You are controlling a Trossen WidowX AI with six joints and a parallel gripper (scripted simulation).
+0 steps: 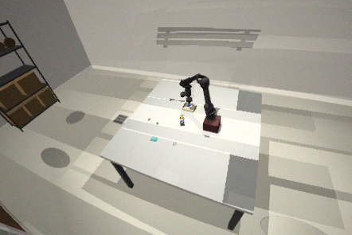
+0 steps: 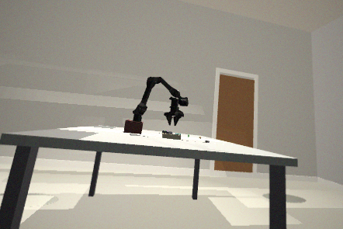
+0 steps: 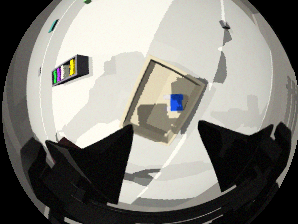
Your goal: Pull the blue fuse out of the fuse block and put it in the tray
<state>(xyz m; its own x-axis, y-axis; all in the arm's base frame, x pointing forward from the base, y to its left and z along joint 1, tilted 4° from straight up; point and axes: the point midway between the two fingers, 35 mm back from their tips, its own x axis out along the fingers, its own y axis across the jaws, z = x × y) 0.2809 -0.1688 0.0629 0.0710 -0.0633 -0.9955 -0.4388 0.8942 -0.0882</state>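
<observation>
The blue fuse (image 3: 177, 102) lies in the beige tray (image 3: 154, 92) (image 1: 193, 108), free of the fingers. My gripper (image 3: 166, 127) (image 1: 188, 99) (image 2: 174, 119) is open and empty, and it hangs right above the tray. The dark fuse block (image 3: 69, 70) (image 1: 181, 123) with its remaining coloured fuses stands on the table to the side of the tray, apart from the gripper.
The arm's dark red base (image 1: 212, 123) (image 2: 133, 126) stands on the white table (image 1: 179, 166) beside the tray. A teal block (image 1: 154, 139), a small grey piece (image 1: 174, 143) and two tiny coloured bits (image 1: 153, 120) lie further out on the table.
</observation>
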